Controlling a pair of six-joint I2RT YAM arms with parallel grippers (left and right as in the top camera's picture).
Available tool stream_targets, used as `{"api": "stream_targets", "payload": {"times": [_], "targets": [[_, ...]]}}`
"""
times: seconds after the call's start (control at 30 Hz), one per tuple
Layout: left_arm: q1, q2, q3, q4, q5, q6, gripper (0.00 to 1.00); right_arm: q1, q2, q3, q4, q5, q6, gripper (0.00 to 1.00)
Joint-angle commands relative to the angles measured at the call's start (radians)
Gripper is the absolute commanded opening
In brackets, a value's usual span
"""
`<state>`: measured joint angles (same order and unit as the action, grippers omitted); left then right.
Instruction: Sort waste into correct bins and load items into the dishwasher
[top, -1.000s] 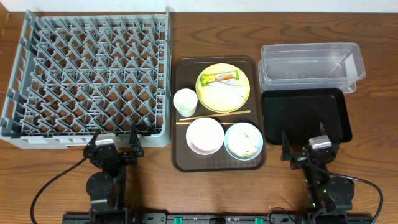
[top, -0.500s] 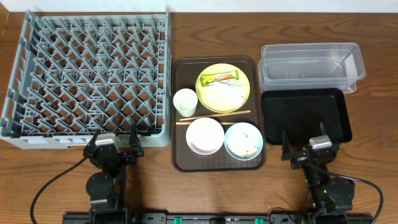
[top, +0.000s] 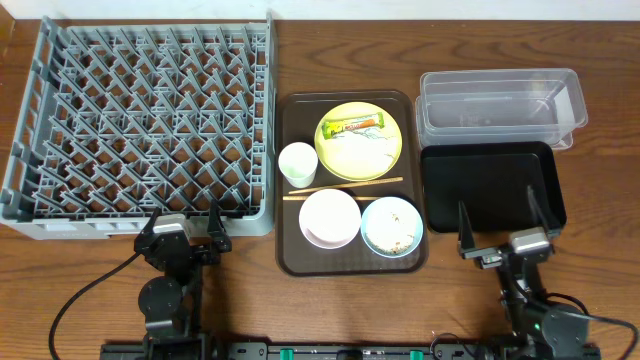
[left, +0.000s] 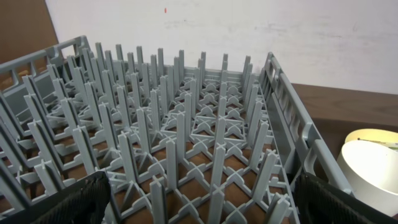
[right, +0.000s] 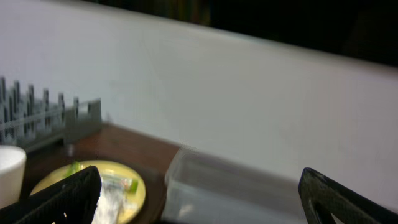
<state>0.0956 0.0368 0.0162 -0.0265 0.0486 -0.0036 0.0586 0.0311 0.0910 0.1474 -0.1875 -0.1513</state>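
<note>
The grey dishwasher rack (top: 150, 120) fills the left and stands empty (left: 186, 124). On the brown serving tray (top: 290, 262) sit the yellow-green plate (top: 372, 152) with the wrapper (top: 352, 126), the white cup (top: 297, 164), chopsticks (top: 345, 188), a white bowl (top: 329, 218) and a light-blue bowl (top: 391, 226) holding whitish scraps. At the right are the clear tub (top: 500, 105) and the black tray (top: 490, 185). My left gripper (top: 185, 225) is open at the rack's near edge (left: 199, 205). My right gripper (top: 500, 218) is open over the black tray's near edge (right: 199, 199), holding nothing.
Bare wooden table surrounds everything. The right wrist view is blurred; it shows the plate (right: 130, 180), the clear tub (right: 236, 186) and a white wall behind. The cup (left: 373, 171) shows just right of the rack wall.
My right gripper has risen and shifted slightly right, its fingers now reaching over the black tray's front edge. The left arm has not moved.
</note>
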Motion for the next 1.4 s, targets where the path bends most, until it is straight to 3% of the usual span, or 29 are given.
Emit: {"api": "stream_targets", "payload": {"times": [0.0, 0.43, 0.87, 1.2, 1.37], "targets": [[-0.002, 0.0, -0.012, -0.044, -0.015, -0.005, 0.95, -0.005, 0.045, 0.105, 0.002, -0.054, -0.054, 0.99], [-0.002, 0.0, -0.012, -0.044, -0.015, -0.005, 0.95, -0.005, 0.558, 0.517, -0.14, -0.275, -0.075, 0.99], [-0.002, 0.0, -0.012, -0.044, -0.016, -0.005, 0.95, -0.005, 1.15, 1.135, -0.608, -0.569, -0.119, 0.99], [-0.002, 0.0, -0.012, -0.044, -0.016, -0.005, 0.95, 0.022, 1.444, 1.532, -0.999, -0.566, -0.225, 0.99], [-0.002, 0.0, -0.012, -0.044, -0.016, -0.005, 0.95, 0.095, 1.559, 1.678, -1.11, -0.413, -0.232, 0.99]]}}
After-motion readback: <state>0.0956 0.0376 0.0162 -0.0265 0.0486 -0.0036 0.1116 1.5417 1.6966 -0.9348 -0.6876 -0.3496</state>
